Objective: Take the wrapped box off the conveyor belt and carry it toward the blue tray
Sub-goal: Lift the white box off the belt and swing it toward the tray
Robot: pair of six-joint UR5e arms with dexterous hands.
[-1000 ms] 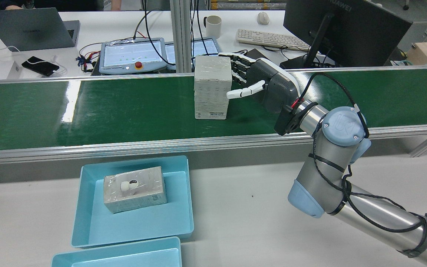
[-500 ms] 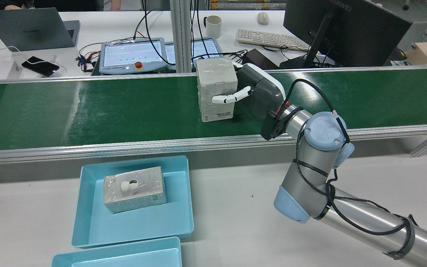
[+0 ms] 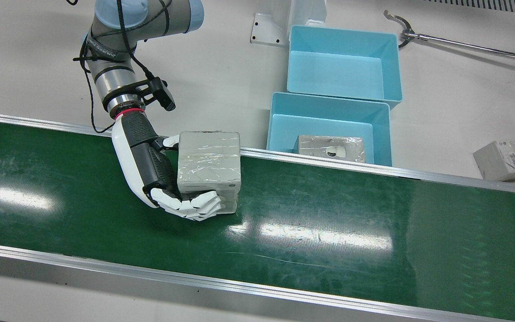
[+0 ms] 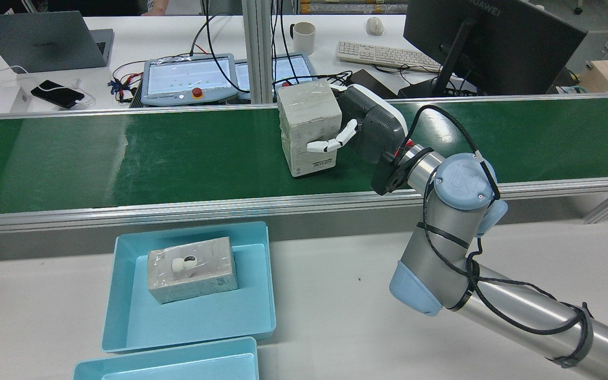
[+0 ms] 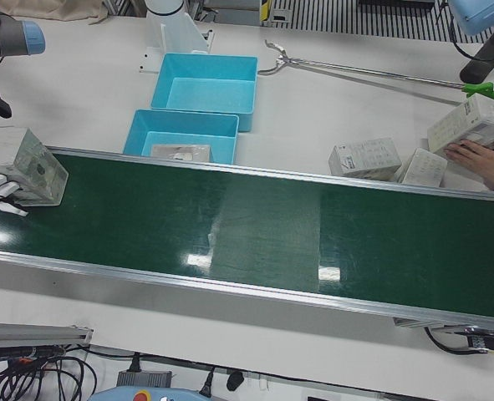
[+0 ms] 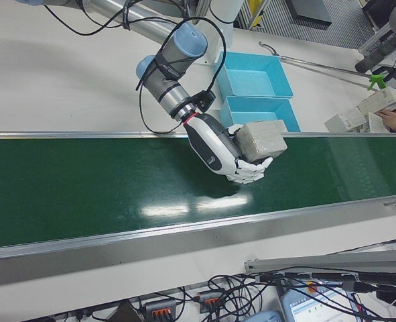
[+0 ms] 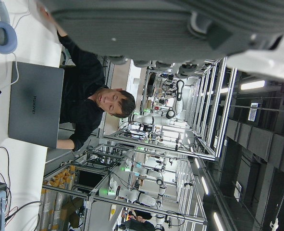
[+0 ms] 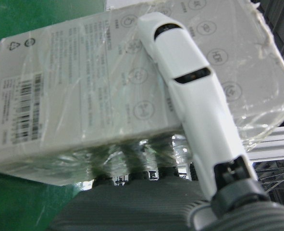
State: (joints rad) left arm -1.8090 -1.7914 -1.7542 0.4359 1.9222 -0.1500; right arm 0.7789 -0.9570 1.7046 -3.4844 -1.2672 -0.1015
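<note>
The wrapped box is a grey carton in clear film, standing on the green conveyor belt and leaning a little. My right hand is shut on it: the fingers wrap its far face and one crosses the printed face. The blue tray lies just past the belt's rail, with another wrapped box in it. The left hand view shows a dark edge of my left hand, and a person and a laptop beyond it.
A second blue tray sits beside the first. An aluminium rail runs between belt and trays. Loose cartons and a person's hand are at the belt's far end. A long reacher tool lies on the table.
The right hand moved in against the box and shut on it, one finger coming across its near face. The box now leans and has shifted slightly toward the near rail.
</note>
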